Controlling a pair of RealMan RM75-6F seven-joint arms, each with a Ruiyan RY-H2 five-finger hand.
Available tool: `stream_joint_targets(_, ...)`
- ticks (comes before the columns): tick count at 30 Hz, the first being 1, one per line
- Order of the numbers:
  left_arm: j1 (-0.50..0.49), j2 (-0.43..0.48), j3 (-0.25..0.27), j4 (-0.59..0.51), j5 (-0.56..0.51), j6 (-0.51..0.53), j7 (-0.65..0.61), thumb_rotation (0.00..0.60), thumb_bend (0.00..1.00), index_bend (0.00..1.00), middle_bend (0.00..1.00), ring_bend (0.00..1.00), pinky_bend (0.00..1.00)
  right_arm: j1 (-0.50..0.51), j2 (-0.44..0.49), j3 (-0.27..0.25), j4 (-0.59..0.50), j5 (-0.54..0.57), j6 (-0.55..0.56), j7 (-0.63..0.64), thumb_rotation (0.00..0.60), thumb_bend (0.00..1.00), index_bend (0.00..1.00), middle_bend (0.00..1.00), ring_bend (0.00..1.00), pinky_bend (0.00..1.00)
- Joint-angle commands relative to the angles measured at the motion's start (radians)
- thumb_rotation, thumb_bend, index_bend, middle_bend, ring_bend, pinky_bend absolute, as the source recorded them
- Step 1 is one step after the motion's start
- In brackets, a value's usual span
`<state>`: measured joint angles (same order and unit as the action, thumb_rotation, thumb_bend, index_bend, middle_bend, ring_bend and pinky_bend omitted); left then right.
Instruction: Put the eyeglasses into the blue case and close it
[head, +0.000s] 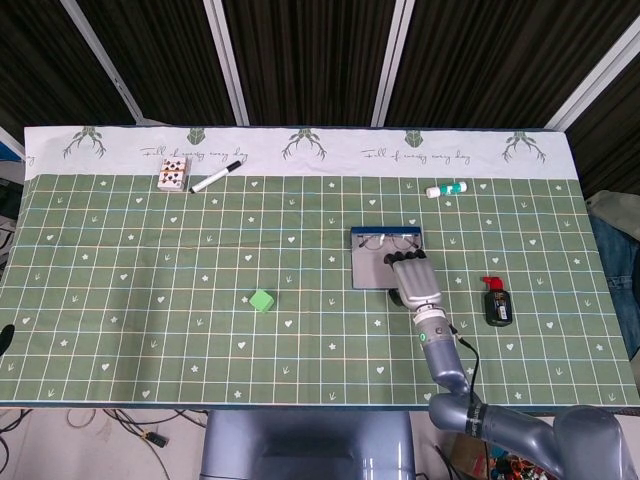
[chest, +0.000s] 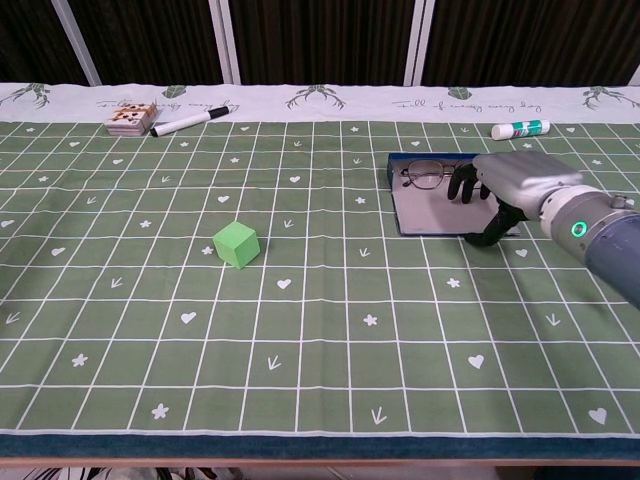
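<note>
The blue case (head: 383, 262) lies open right of centre in the head view, the eyeglasses (chest: 427, 176) resting at its far edge. The right hand (chest: 508, 185) sits over the case's right side, fingers (head: 405, 262) curled down on the lid, thumb under its near edge, gripping it. The left hand is out of sight but for a fingertip at the head view's left edge.

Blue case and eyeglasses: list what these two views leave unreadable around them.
- Blue case: its right part is hidden by the right hand in the chest view and by the same hand in the head view.
- Eyeglasses: the right lens and temple sit behind the fingers; contact cannot be judged.
- Left hand: only a fingertip shows, at the head view's left edge.
- Black bottle: label too small in the head view, absent from the chest view.
</note>
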<state>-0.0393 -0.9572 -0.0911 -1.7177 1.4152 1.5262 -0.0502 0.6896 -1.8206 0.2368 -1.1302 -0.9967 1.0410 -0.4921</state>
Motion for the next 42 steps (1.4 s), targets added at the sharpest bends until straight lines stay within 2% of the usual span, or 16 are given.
stream_joint_targets(1, 0.000, 0.000, 0.000, 0.000, 0.000, 0.000, 0.000, 0.600, 0.32, 0.20, 0.00, 0.00, 0.00, 0.001, -0.005, 0.003, 0.008, -0.005, 0.002, 0.006, 0.600, 0.42, 0.35, 0.35, 0.33, 0.23)
stream_joint_targets(10, 0.000, 0.000, 0.001, 0.000, 0.001, 0.000, 0.001, 0.600, 0.32, 0.20, 0.00, 0.00, 0.00, 0.006, -0.017, 0.022, 0.026, -0.013, 0.010, 0.025, 0.600, 0.45, 0.36, 0.35, 0.34, 0.23)
stream_joint_targets(18, 0.001, 0.000, 0.000, -0.001, 0.001, 0.002, 0.001, 0.600, 0.32, 0.20, 0.00, 0.00, 0.00, 0.046, -0.039, 0.064, 0.080, -0.012, -0.005, 0.034, 0.600, 0.45, 0.36, 0.35, 0.34, 0.24)
stream_joint_targets(28, 0.001, 0.002, -0.001, 0.002, -0.001, 0.000, -0.003, 0.600, 0.32, 0.20, 0.00, 0.00, 0.00, 0.124, -0.084, 0.116, 0.242, 0.006, -0.069, 0.041, 0.600, 0.45, 0.37, 0.35, 0.34, 0.23)
stream_joint_targets(42, 0.002, 0.003, -0.001, 0.000, -0.001, 0.003, -0.008, 0.600, 0.32, 0.20, 0.00, 0.00, 0.00, 0.219, -0.152, 0.157, 0.487, -0.029, -0.114, 0.143, 0.600, 0.45, 0.40, 0.36, 0.35, 0.24)
